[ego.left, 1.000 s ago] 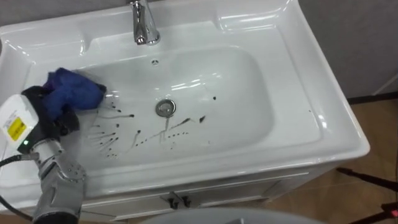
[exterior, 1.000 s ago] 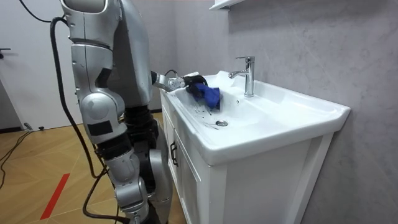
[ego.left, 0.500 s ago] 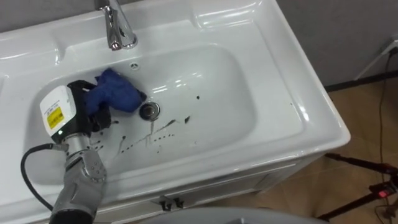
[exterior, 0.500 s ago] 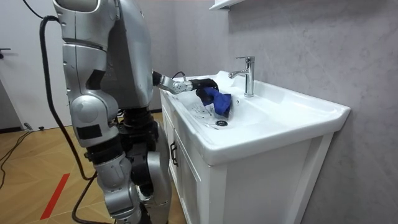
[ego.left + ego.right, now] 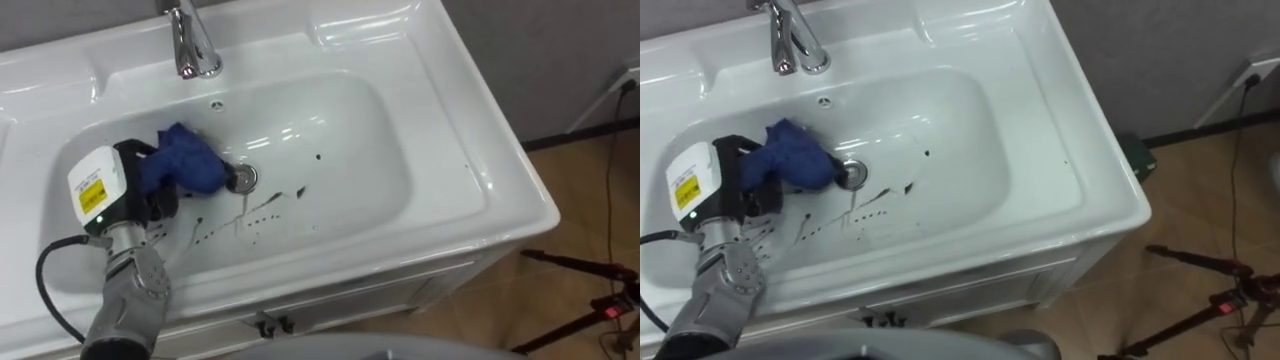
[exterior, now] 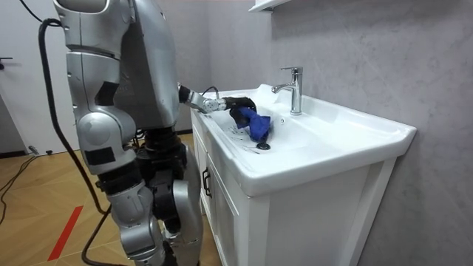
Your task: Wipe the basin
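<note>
Pressing a blue cloth to the basin floor just left of the drain, the left hand keeps its fingers clamped round the bunched fabric. Dark streaks (thin, scattered) lie in front of the drain, and the faucet stands behind it.

Blue cloth, white basin, blackish marks.
</note>
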